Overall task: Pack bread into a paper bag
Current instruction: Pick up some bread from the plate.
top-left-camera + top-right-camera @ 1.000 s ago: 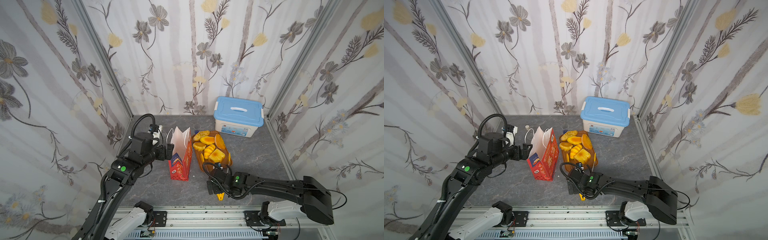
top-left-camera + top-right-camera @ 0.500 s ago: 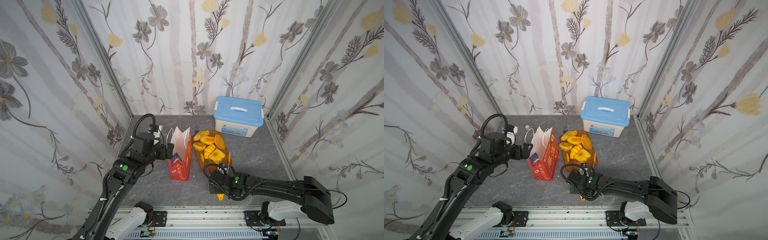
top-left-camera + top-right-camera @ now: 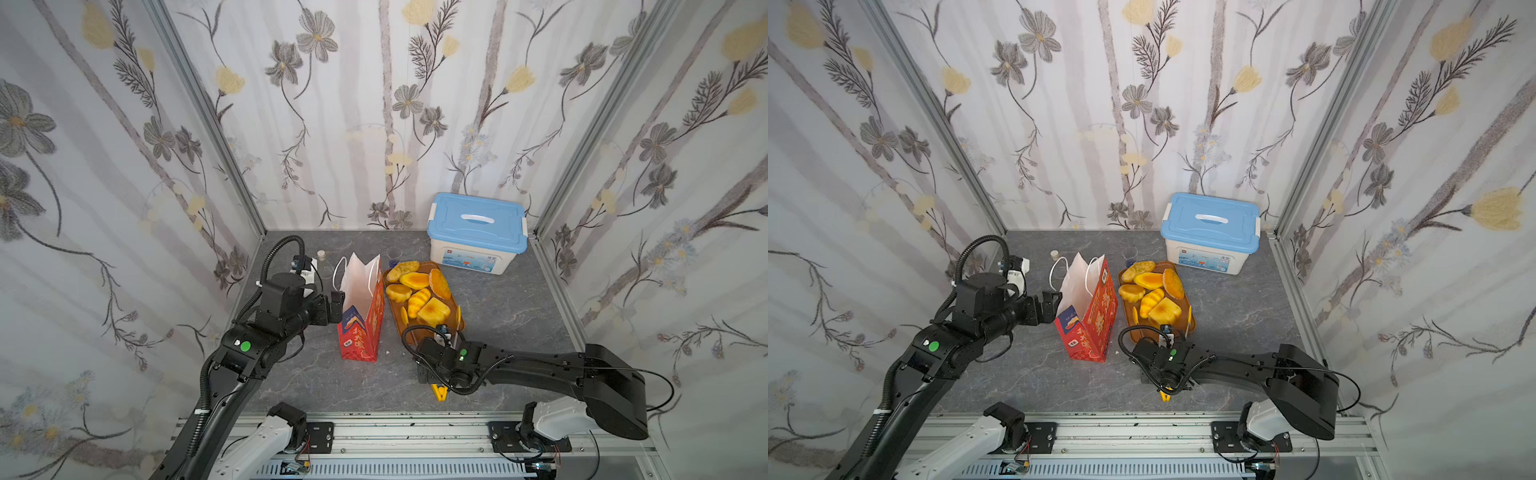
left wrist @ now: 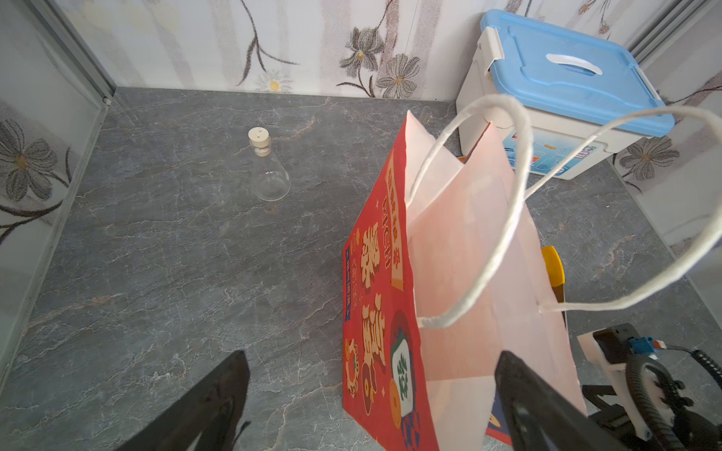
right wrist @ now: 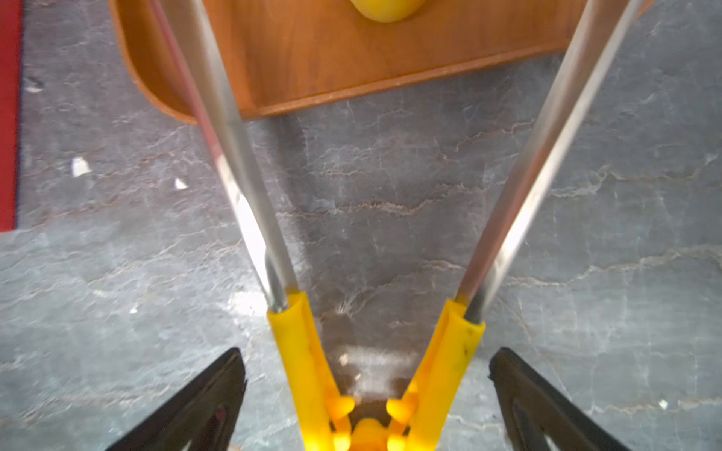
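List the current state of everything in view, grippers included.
paper bag: upright, mouth open.
bread: piled on the tray, none held.
tray: flat, holding bread.
tongs: spread open, hinge end between the right gripper's jaws.
box: lid closed.
flask: upright, corked, empty.
left gripper: open, at the bag, gripping nothing.
right gripper: open, straddling the tongs, not clamped.

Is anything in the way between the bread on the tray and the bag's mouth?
Nothing visible blocks it. The paper bag stands upright right beside the tray, mouth open upward, next to the bread. Only its white cord handles arch over the mouth. The open left gripper is at the bag's far side.
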Robot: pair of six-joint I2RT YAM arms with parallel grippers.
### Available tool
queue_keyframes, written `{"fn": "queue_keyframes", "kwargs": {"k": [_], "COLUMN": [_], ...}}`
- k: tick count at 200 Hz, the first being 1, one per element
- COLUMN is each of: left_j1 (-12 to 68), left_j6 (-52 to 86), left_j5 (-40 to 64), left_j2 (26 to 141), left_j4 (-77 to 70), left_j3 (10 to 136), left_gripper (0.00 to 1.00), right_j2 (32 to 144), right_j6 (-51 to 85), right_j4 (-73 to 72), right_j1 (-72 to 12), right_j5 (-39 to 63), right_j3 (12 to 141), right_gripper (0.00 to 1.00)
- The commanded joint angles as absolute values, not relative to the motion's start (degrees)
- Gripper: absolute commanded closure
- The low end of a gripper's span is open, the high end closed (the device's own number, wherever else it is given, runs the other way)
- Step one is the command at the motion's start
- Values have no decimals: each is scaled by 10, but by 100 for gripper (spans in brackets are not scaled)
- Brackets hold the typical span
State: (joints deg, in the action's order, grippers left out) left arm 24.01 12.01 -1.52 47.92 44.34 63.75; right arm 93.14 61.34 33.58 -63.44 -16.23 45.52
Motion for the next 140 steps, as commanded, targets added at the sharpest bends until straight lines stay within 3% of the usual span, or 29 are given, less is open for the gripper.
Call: {"fn": "queue_keyframes", "kwargs": {"k": [1,140], "left_j1": [241,240], "left_j6": [119,133], "left_j5": [-28,-60], "left_j2": [469,446], "left_j4": [442,463], "left_j3": [639,635], "left_gripper": [0,0], "right_j2": [946,1028], "right_j6": [593,542], "right_j4": [305,269], "right_j1": [-622,-586], "right_j5": [-155,-132], "right_j3": [452,473], "right_gripper": [0,3]}}
